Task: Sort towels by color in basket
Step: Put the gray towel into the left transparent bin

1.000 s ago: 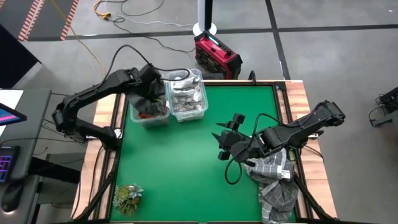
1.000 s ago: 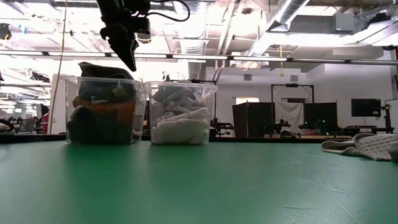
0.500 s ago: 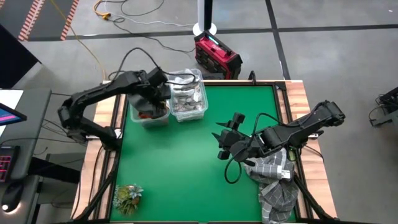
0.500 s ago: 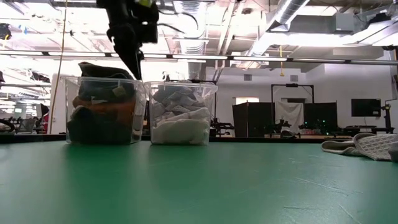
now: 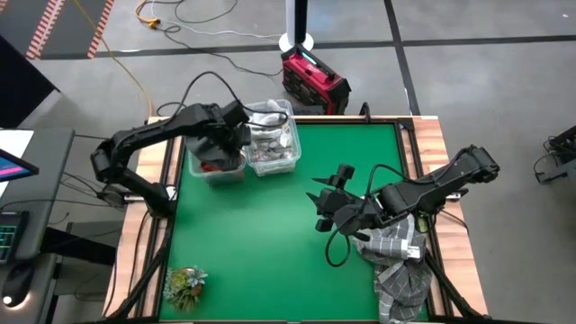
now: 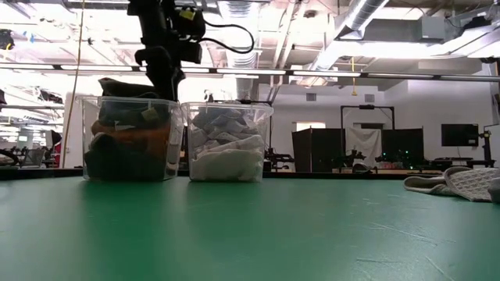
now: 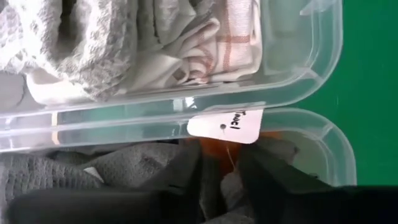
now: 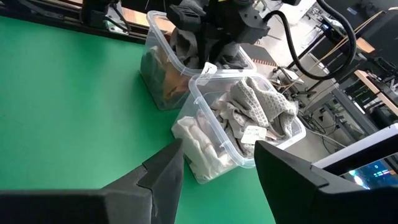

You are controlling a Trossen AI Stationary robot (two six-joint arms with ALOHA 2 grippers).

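Upper left, high view: dark/orange bin [image 5: 216, 162] & light-towel bin [image 5: 270, 144] look full. Left gripper [image 5: 236, 137] sits over the dark bin, fingers narrowly parted, tips in the cloth; can't tell if pinching. Lower right: plaid towels [image 5: 396, 261] left to sort; right gripper [image 5: 326, 209] spread, empty.
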